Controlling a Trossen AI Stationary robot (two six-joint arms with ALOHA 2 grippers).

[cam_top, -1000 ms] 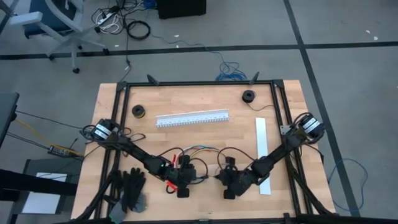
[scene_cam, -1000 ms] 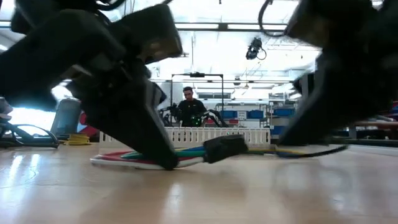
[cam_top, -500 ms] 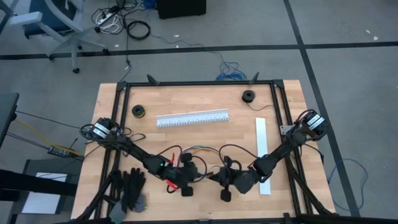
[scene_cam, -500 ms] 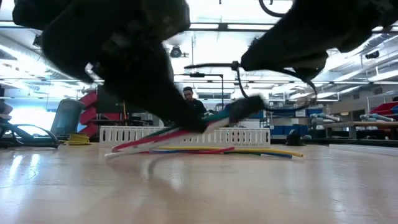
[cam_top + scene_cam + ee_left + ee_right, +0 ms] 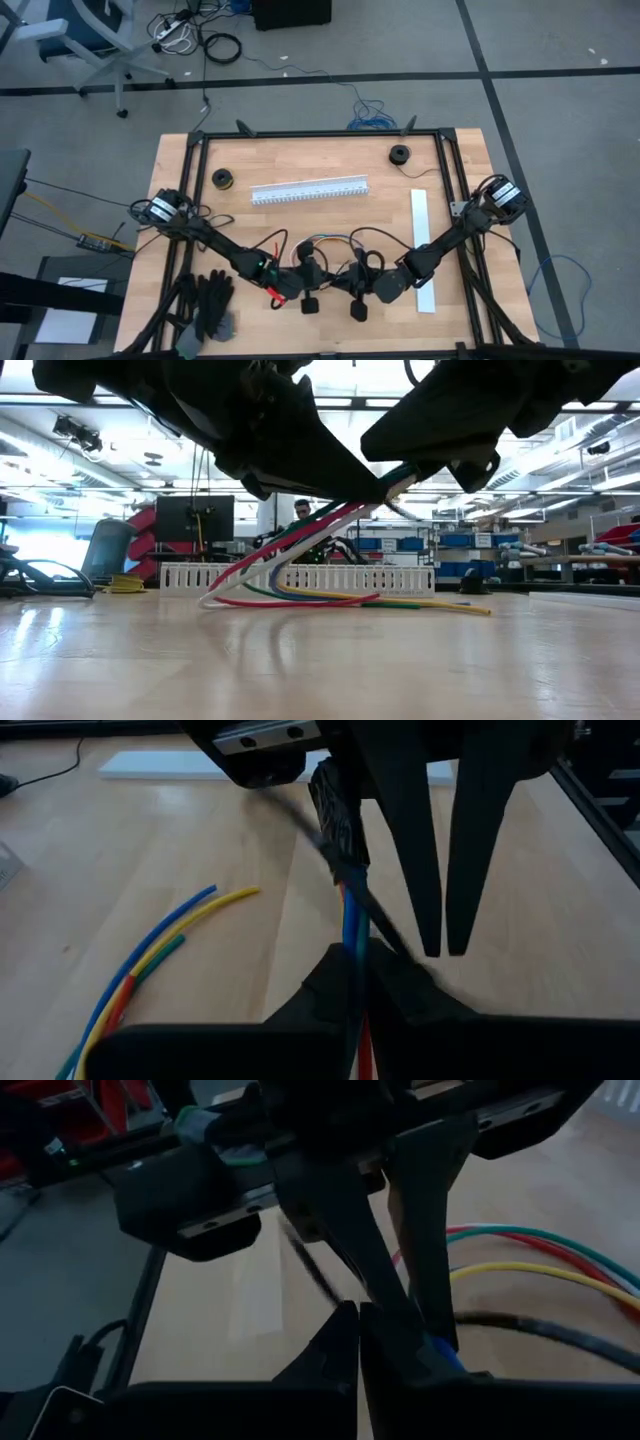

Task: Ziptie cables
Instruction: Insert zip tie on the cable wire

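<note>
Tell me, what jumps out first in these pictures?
The cables, a fan of red, green, blue and yellow wires, rise off the wooden table near its front edge. The left gripper and right gripper meet there, shut. A long white slotted channel lies behind.

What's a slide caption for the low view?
Left end effector, shut on the cables, lifts one end off the table, with the right end effector close alongside.

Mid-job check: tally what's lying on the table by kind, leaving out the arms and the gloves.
cable bundle: 1
white slotted channel: 1
white flat strip: 1
small dark spools: 2
Total: 5
</note>
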